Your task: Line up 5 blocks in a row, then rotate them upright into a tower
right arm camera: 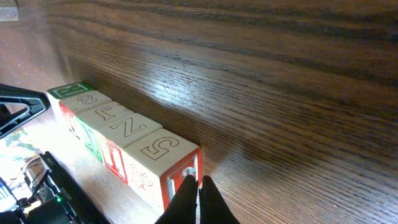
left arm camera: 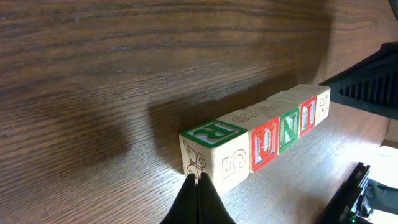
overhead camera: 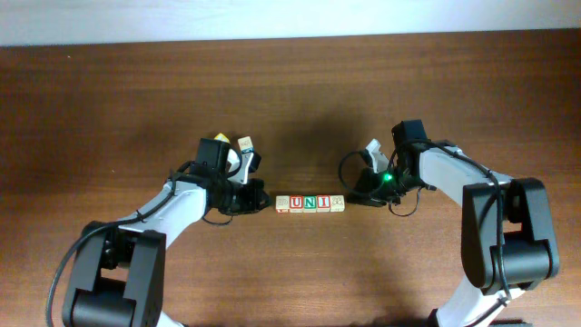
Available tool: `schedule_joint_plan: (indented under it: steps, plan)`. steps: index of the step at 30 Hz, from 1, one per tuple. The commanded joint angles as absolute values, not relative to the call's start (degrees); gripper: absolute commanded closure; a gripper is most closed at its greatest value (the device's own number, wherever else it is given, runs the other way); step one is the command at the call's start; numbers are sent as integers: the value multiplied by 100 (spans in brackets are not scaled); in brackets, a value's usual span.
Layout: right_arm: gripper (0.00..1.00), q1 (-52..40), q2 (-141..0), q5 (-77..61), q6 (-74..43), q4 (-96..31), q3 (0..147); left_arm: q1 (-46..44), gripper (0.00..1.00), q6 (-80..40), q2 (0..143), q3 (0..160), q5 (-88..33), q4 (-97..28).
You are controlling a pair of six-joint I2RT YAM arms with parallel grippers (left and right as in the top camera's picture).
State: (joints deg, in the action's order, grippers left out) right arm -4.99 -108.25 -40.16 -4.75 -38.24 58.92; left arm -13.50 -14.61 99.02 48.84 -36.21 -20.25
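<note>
Five blocks stand in a tight row in the middle of the table: a pale one [overhead camera: 283, 203], red "U" [overhead camera: 297, 203], green "N" [overhead camera: 310, 203], red "I" [overhead camera: 323, 203] and another pale one [overhead camera: 337, 203]. My left gripper [overhead camera: 266, 202] is shut, its tips [left arm camera: 198, 180] touching the outer face of the left end block [left arm camera: 211, 149], which has a green-framed back. My right gripper [overhead camera: 354, 195] is also shut, its tips [right arm camera: 199, 183] against the red-framed end face of the right end block [right arm camera: 158, 155]. Neither gripper holds anything.
A small pale cube [overhead camera: 245, 143] lies just behind the left wrist, and it shows far off in the right wrist view as a small cube [right arm camera: 7, 12]. A small yellow thing also sits behind the left wrist. The table's far edge [overhead camera: 290, 40] runs along the top.
</note>
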Motion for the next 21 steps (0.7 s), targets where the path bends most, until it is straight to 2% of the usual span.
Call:
schedule_joint_plan:
  steps: [1, 8, 21]
  plan:
    - [95, -537, -10724, -4032, -499, -3809, 5839, -1422, 100, -1546, 10136, 4840, -3734, -1863]
    - [95, -576, -10724, -4027, -499, -3804, 5839, -1393, 100, -1710, 10414, 4858, -3885, -1688]
    - [95, -576, -10724, -3986, -523, -3809, 5839, -1251, 100, -1251, 10414, 4858, -4379, -1673]
